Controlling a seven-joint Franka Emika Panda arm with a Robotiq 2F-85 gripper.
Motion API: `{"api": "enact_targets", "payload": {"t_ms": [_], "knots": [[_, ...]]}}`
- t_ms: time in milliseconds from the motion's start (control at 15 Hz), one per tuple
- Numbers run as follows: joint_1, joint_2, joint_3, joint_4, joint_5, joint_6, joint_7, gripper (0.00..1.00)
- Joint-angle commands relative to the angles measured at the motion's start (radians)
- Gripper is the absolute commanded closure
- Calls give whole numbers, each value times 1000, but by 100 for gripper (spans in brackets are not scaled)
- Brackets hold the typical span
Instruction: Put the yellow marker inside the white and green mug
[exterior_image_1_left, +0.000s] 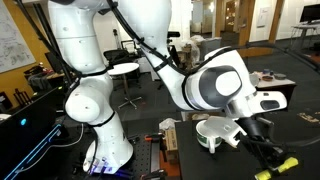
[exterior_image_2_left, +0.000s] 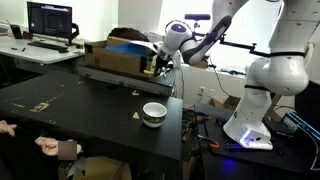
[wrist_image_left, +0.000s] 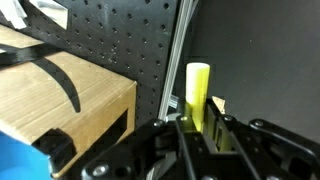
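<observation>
The yellow marker (wrist_image_left: 197, 92) stands out from between my gripper's (wrist_image_left: 200, 128) fingers in the wrist view, and the fingers are shut on it. In an exterior view the gripper (exterior_image_1_left: 266, 152) holds the marker (exterior_image_1_left: 277, 166) away from the white and green mug (exterior_image_1_left: 213, 131). In an exterior view the gripper (exterior_image_2_left: 153, 66) is up by the cardboard box, well above and behind the mug (exterior_image_2_left: 153, 113), which sits on the black table.
A cardboard box (wrist_image_left: 60, 95) with a black strap lies left of the gripper and also shows in an exterior view (exterior_image_2_left: 120, 55). A small tan scrap (exterior_image_2_left: 137, 119) lies left of the mug. The black table (exterior_image_2_left: 80, 115) has a metal rail edge (wrist_image_left: 176, 60).
</observation>
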Motion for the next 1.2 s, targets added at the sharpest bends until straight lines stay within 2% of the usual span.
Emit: {"api": "enact_targets", "payload": {"t_ms": [0,200,267,600,867,1133], "knots": [[58,-76,26,14,-117,-154,118,95],[104,-104,79,29,-147,-272,139,95],[0,-107,221,38,-149,-309,140,95],[-20,-118,417,72,-139,-482,126,95],[-15,-138,504,73,-111,-642,78,95],[-8,-174,554,86,-89,-785,-23,95]]}}
